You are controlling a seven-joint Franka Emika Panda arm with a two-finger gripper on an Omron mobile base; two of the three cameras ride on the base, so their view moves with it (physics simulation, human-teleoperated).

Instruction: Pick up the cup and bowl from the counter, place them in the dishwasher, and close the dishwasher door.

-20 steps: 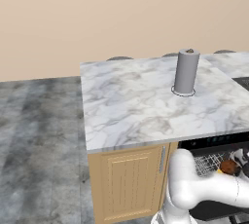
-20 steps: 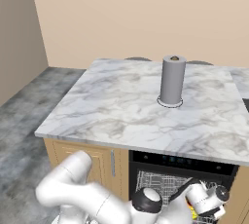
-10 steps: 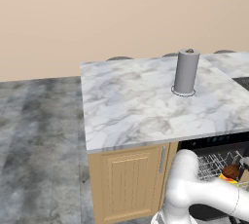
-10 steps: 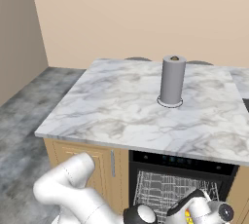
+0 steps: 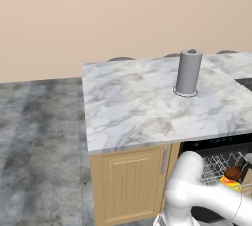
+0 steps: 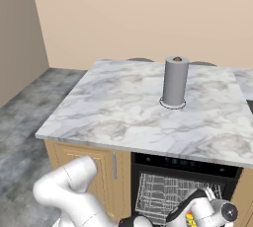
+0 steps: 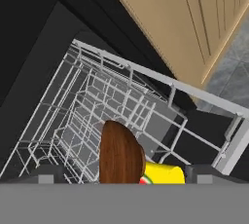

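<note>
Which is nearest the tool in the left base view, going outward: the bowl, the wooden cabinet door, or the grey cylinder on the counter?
1. The bowl: at the tool, low right, over the dishwasher rack, with the cup just under it.
2. The wooden cabinet door: left of the dishwasher, below the counter.
3. The grey cylinder: farthest, upright on the counter.

Both base views look forward and down over the marble worktop (image 5: 147, 102) from behind, one from the left, one from the right, sharing the grey cylinder (image 6: 175, 81) and the open dishwasher (image 6: 173, 191). The hand view looks steeply down, close onto its white rack (image 7: 121, 101).
</note>
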